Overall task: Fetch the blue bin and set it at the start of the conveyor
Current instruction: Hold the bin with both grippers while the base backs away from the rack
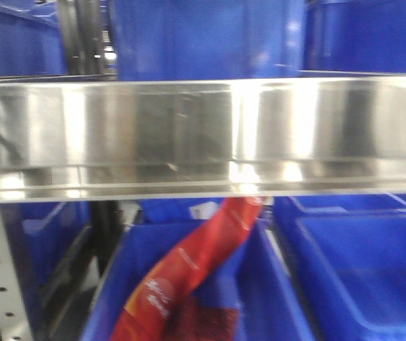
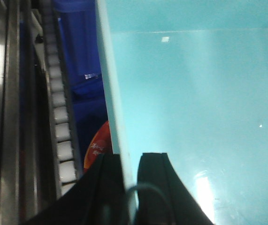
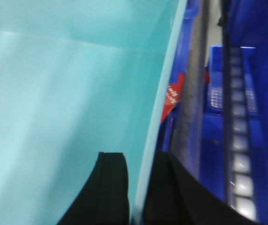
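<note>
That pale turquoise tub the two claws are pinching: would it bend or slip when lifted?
Probably light: the blue bin shows nothing inside. Its thin wall may flex slightly where the left gripper and right gripper pinch it. The glossy plastic looks slippery, so it might slide if tilted.

I see a shiny steel shelf rail (image 1: 203, 135) crossing the front view, with dark blue crates (image 1: 362, 273) above and below it. A red packet (image 1: 188, 277) leans in the middle lower crate. On my left wrist view, a white roller track (image 2: 58, 117) runs alongside.
</note>
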